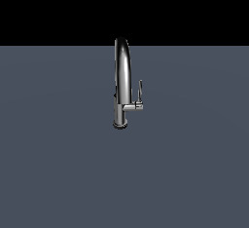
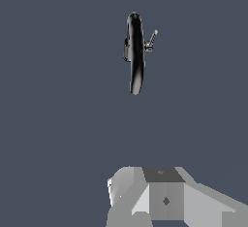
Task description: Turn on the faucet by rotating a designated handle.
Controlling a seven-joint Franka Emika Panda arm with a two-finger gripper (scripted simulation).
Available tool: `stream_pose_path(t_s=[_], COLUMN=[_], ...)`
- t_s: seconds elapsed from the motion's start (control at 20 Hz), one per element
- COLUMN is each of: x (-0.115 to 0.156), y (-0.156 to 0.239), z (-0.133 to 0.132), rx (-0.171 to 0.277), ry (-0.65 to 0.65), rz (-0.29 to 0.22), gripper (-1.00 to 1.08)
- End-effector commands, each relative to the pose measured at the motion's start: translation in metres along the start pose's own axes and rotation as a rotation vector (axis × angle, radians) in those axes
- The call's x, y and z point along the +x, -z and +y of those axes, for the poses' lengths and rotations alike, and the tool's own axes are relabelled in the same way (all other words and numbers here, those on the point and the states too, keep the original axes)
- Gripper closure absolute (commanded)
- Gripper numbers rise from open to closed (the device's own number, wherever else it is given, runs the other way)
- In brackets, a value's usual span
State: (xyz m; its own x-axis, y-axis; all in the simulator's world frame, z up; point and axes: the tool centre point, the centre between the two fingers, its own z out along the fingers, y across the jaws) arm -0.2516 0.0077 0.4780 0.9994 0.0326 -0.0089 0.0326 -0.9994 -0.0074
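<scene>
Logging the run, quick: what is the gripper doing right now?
Gripper: cannot be told whether open or closed; its fingertips are out of frame. It holds nothing and is well away from the faucet.

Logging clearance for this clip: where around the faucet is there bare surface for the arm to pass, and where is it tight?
The faucet stands alone on the grey surface. Bare floor lies on its exterior-view left, its right, and across the whole foreground. The only tight spot is the narrow gap between the spout and the handle above the side stub. The gripper is well clear in the wrist view.
</scene>
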Motion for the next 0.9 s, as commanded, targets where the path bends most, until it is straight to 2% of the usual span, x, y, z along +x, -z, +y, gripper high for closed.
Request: stream_pose_path(t_s=[0.0, 0.45, 0.85], x=[0.0, 0.011, 0.039], y=[0.0, -0.001, -0.006], z=[0.0, 0.0, 0.001], rx=[0.0, 0.025, 0.091], ry=[0.0, -0.026, -0.093], rz=[0.0, -0.027, -0.097], gripper=[1.08, 1.08, 1.08])
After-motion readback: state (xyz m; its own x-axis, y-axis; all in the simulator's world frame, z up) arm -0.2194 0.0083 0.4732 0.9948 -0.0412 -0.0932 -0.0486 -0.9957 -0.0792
